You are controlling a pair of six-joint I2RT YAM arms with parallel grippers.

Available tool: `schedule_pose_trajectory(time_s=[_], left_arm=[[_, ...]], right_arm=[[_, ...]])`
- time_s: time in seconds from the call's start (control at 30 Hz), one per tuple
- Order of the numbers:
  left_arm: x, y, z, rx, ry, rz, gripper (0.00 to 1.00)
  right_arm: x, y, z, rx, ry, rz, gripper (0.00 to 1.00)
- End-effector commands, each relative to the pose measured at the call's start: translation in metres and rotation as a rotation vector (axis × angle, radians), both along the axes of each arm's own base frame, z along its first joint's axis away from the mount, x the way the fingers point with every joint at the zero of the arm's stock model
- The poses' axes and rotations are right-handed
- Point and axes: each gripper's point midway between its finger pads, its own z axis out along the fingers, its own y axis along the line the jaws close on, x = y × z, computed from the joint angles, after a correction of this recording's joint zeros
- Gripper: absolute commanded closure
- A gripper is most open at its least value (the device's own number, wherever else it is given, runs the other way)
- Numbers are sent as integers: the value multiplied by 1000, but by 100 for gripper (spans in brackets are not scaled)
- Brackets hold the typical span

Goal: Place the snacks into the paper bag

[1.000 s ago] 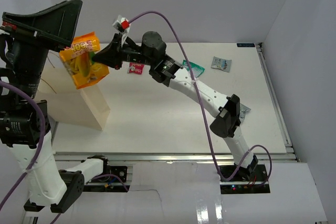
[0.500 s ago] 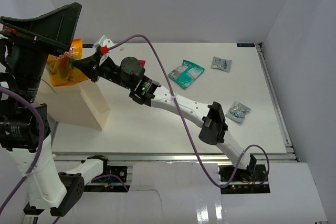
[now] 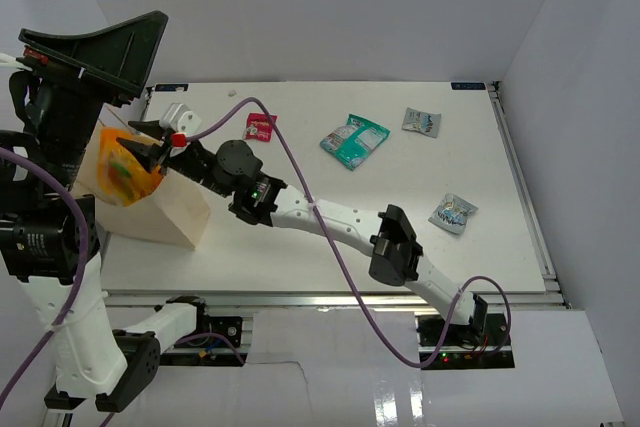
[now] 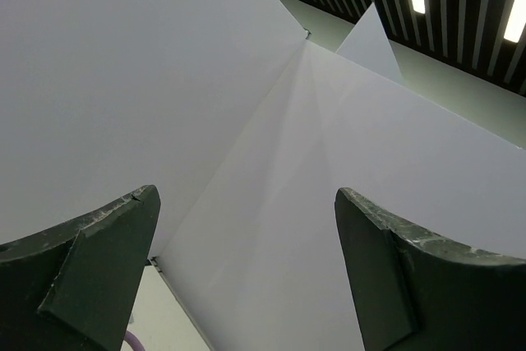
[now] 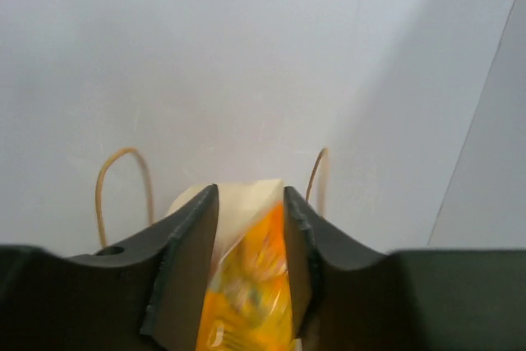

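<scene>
My right gripper (image 3: 143, 150) reaches far left over the open top of the cream paper bag (image 3: 170, 209). It is opening to let go of the orange packet (image 3: 124, 171), which hangs in the bag's mouth. In the right wrist view the orange packet (image 5: 246, 293) sits blurred between my fingers (image 5: 185, 260), with the bag's tan handles (image 5: 123, 182) beyond. My left gripper (image 3: 150, 42) is raised high at the left, open and empty, and points at the wall (image 4: 246, 203). On the table lie the tiny red packet (image 3: 260, 127), the teal-and-white packet (image 3: 355, 140) and two silver-blue packets (image 3: 421, 122) (image 3: 453, 213).
The right arm (image 3: 330, 219) stretches across the table's front left, with its purple cable (image 3: 290, 162) looping over it. White walls close the table at the back and right. The left arm's column (image 3: 50, 237) stands beside the bag.
My right gripper has carried the orange packet left and down, from beside the bag's top into its mouth. The red packet, hidden earlier by the arm, shows again. The left arm has barely moved.
</scene>
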Motion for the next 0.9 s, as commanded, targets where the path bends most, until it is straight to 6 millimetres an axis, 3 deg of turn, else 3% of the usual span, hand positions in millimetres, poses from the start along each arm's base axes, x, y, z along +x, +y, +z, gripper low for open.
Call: schedule_pose_trajectory(time_s=[0.0, 0.03, 0.07, 0.23, 0.43, 0.47, 0.5, 0.53, 0.57, 0.6, 0.63, 0.67, 0.7, 0.73, 0.77, 0.83, 0.87], left_arm=[[-5, -2, -4, 7, 7, -17, 2], [-3, -3, -5, 8, 12, -18, 2], [-4, -3, -5, 9, 12, -19, 2], [-4, -4, -8, 18, 18, -22, 2], [8, -8, -28, 44, 83, -37, 2], [12, -9, -31, 50, 98, -41, 2], [16, -10, -38, 62, 121, -41, 3], [23, -12, -46, 83, 143, -48, 3], [23, -13, -47, 87, 145, -54, 3], [32, -14, -58, 97, 179, -54, 4], [37, -14, -64, 111, 192, -49, 4], [40, -15, -70, 121, 203, -51, 4], [51, -15, -84, 130, 237, -51, 4], [57, -16, -91, 143, 252, -49, 4], [64, -16, -98, 150, 270, -49, 4], [82, -21, -118, 172, 319, -72, 4], [89, -22, -124, 183, 334, -77, 4]], right_arm=[[-2, -38, 72, 203, -96, -60, 54], [-2, -38, 71, 199, -99, -56, 47], [-3, -36, 70, 194, -99, -52, 46], [-6, -38, 73, 191, -110, -43, 45], [-5, -48, 87, 170, -149, -20, 44], [7, -59, 95, 165, -150, -33, 41], [3, -55, 84, 116, -168, 48, 38], [17, -64, 74, 46, -158, 103, 29], [35, -77, 79, 29, -151, 72, 25], [31, -82, 71, -20, -150, 163, 24], [45, -83, 34, -120, -86, 199, 22], [69, -112, 37, -146, -71, 183, 21], [74, -122, 19, -202, -32, 215, 20], [76, -129, -34, -318, 40, 291, 20], [91, -161, -43, -365, 91, 273, 19], [90, -194, -88, -456, 167, 324, 15], [99, -228, -121, -509, 240, 285, 15]])
